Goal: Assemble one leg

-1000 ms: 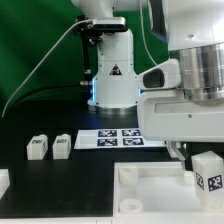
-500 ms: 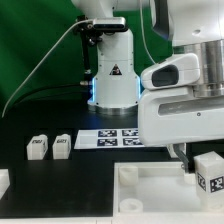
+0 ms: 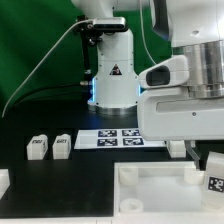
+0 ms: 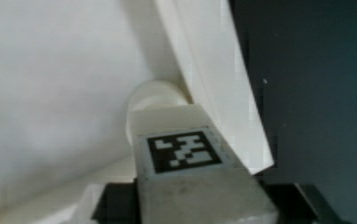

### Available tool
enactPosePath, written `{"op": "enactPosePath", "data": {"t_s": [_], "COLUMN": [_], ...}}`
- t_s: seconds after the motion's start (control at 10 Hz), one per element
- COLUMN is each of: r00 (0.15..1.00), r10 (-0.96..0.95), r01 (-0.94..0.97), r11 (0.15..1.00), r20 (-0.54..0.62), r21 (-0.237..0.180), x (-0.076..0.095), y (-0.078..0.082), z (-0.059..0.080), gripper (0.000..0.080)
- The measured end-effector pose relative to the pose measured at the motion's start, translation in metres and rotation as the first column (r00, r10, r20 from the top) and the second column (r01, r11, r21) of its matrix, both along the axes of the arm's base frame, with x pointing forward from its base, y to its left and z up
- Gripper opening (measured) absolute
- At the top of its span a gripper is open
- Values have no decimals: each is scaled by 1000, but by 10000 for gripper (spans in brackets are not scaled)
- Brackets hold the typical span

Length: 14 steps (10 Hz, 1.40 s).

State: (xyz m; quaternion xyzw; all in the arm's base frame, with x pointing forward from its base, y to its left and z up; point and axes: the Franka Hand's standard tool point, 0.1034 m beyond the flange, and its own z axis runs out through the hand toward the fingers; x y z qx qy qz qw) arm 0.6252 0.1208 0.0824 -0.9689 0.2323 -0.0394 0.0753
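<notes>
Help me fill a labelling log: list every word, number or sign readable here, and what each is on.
Words or numbers: none readable.
Black warning triangle on the robot base: symbol inside too small to read.
Square tags, no letters: marker board, gripped leg, two loose legs.

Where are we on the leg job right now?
Done: the leg is picked up, clamped in the gripper. In hand: it hangs at the corner of the tray on the exterior view's right. Left: seating it there, apparently; two loose legs wait beside the marker board.
</notes>
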Motion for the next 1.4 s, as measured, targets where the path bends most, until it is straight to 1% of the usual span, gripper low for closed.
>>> {"op": "enactPosePath", "data": {"t_s": [0.1,0.2,0.3,0.4,0.6,0.7,0.8,0.9,1.0,1.1,1.2,1.3,1.4], "r00": [993,962,922,843,644,584,569,599,623,669,821,906,937], "r10": [-118,-272,-384,-533,-749,-790,-799,-779,-762,-725,-559,-412,-342], "r01": [118,272,386,537,765,811,822,800,782,742,570,419,347], "r11": [993,962,922,842,639,577,561,590,614,662,817,904,934], "r20": [-16,-36,-41,-71,-156,-185,-193,-185,-178,-163,-118,-92,-74], "r21": [11,23,32,56,85,98,103,105,107,104,93,83,80], "x": [0,0,0,-1,-2,-1,-1,-1,-1,-1,-3,-2,-2], "y": [0,-1,-1,-1,2,1,1,2,2,1,-3,-4,-4], "z": [0,-1,-2,-3,-4,-4,-4,-4,-4,-5,-7,-9,-9], "gripper": [314,314,314,314,314,313,313,413,413,549,618,618,644]}}
